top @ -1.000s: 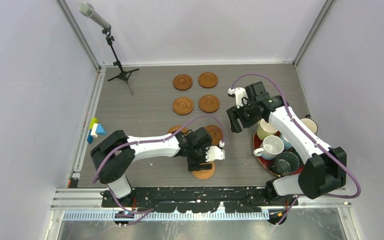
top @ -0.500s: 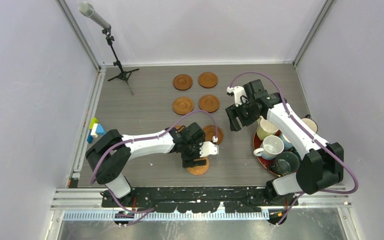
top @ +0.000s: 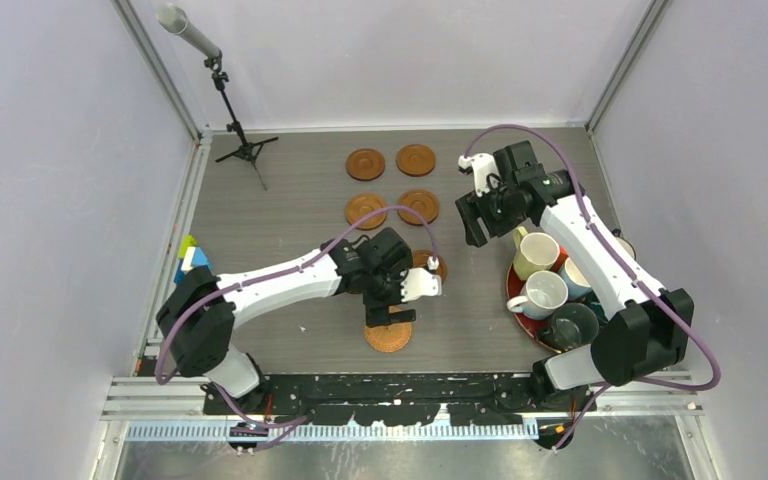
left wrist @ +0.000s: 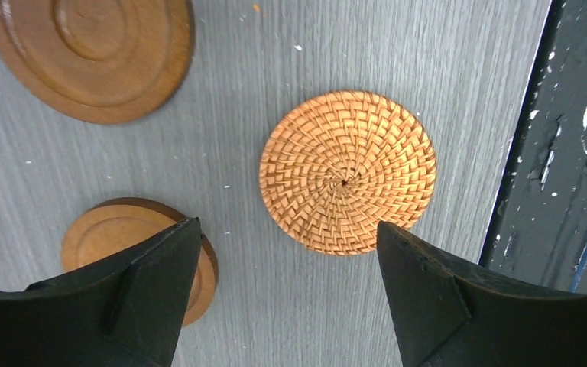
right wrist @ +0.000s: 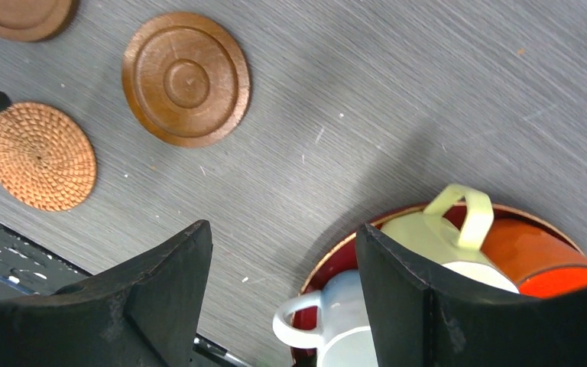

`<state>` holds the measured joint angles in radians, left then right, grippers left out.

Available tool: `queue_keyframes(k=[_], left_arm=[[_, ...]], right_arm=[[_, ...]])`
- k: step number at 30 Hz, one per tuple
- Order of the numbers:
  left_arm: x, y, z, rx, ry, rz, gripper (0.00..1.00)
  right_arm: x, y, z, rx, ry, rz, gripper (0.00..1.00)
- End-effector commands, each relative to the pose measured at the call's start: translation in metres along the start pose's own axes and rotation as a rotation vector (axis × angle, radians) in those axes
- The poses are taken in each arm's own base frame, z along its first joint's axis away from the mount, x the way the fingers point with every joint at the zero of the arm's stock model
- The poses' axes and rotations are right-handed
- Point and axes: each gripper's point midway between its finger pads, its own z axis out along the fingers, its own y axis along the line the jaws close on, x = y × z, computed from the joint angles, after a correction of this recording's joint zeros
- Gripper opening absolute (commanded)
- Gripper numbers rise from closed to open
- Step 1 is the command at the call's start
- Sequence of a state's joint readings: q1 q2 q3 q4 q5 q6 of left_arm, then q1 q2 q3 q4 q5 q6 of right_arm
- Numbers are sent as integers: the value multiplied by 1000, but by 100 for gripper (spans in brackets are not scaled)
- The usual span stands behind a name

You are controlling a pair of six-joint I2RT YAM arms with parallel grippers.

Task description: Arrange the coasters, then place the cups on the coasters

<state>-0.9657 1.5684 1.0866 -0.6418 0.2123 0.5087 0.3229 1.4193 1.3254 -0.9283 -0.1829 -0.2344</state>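
Changes from a second ago: the left claw [top: 389, 312] has lifted off the woven coaster [top: 388, 336] and its jaws have spread wider. The coaster has shifted a little to the left along the near edge of the table [top: 290, 200]. The right arm has swung toward the far side, so the right claw [top: 476, 214] hangs farther from the red tray [top: 511, 288] than it did.

Left claw [left wrist: 287, 225]: jaws wide apart, holding nothing and touching nothing. The woven coaster [left wrist: 348, 172] lies flat on the table below, in the gap between the two fingers and just beside the black front rail [left wrist: 573, 115]. Two wooden coasters [left wrist: 92, 53] lie beyond it, one partly hidden behind a finger.

Right claw [right wrist: 283, 228]: jaws wide apart and empty, hanging over bare table near the tray's rim.

Four more wooden coasters form a two-by-two square at the far middle of the table.

The cups sit crowded on the tray at the right, well apart from the square of coasters. Among them are a pale yellow cup [top: 534, 255], a white cup [top: 544, 292], a dark green cup [top: 572, 325] and an orange cup [right wrist: 539, 256].
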Motion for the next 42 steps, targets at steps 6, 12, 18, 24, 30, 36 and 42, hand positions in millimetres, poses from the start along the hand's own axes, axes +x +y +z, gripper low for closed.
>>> queue_keyframes(k=[6, 12, 18, 24, 30, 36, 42], left_arm=[[-27, 14, -36, 4, -108, -64, 88], [-29, 28, -43, -13, -165, -150, 89], [-19, 39, -44, -6, -192, -243, 89], [-14, 44, -46, -19, -203, -262, 89], [-13, 51, -46, -13, -215, -285, 89], [-18, 57, -47, -9, -234, -303, 88], [-32, 61, -44, 17, -267, -331, 86]], right_arm=[[10, -48, -13, 136, 154, -32, 73], [23, -82, 5, 207, 270, -40, 73], [21, -105, 26, 235, 309, -40, 73], [26, -115, 40, 225, 373, -68, 70], [41, -96, 44, 75, 438, -134, 58], [50, -76, 34, -53, 444, -204, 50], [68, -60, 18, -141, 466, -296, 51]])
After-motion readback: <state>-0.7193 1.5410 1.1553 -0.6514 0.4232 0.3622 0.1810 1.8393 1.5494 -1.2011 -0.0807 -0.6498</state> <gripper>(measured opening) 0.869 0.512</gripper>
